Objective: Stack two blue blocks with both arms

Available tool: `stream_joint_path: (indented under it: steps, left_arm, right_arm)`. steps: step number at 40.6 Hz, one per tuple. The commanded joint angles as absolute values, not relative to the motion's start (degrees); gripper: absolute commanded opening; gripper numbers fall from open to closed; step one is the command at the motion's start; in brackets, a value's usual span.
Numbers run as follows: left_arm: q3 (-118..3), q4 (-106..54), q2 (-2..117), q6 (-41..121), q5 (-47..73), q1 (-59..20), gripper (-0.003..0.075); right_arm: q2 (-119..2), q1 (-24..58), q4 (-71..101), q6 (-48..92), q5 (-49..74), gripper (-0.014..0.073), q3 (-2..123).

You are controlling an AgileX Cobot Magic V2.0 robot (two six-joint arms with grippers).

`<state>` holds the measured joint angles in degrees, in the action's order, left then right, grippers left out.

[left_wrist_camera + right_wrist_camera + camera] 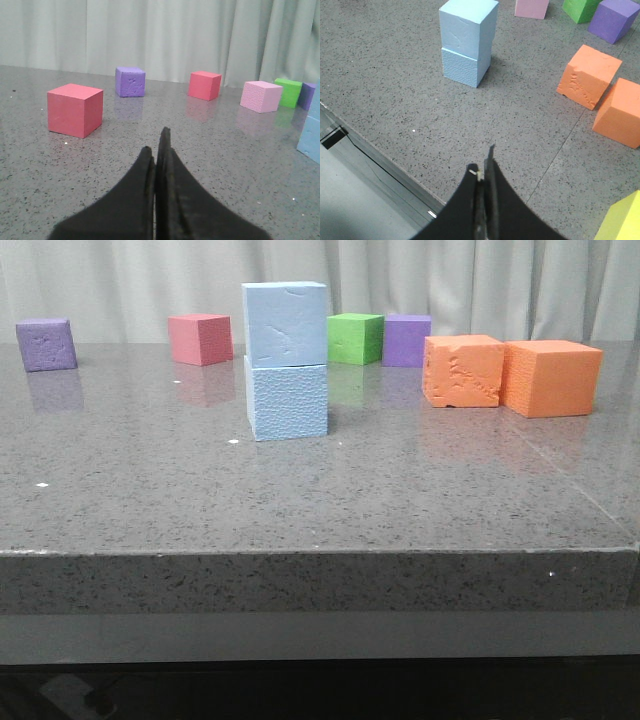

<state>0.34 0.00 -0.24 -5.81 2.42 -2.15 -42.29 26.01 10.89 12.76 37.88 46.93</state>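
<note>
Blue stack: upper blue block (pixel 285 323) sits on lower blue block (pixel 287 399), mid-table; bare grey tabletop (pixel 300 500) in front of it to the near edge. Behind the stack, a back row: red cube (pixel 201 338), green cube (pixel 355 338), purple cube (pixel 407 340). To the right, two orange cubes (pixel 510 373) touch, blocking that side; gap between them and the stack is passable. Far-left purple cube (pixel 46 344) stands well apart.
</note>
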Motion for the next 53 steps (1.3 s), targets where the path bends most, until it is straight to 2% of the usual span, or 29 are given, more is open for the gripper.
stream_joint_path:
  steps: [1,53]
  left_arm:
    - [0.4,-0.9,-1.3,-5.7,-2.5,-2.0,-0.0020]
    - [0.4,-4.6,-1.3,0.5,-2.7,-4.0,-0.0020]
  right_arm:
    - [-42.1,25.8,10.8,13.1,33.9,-0.0122,48.3]
    - [-42.1,25.8,10.8,13.1,33.8,-0.0122,48.3]
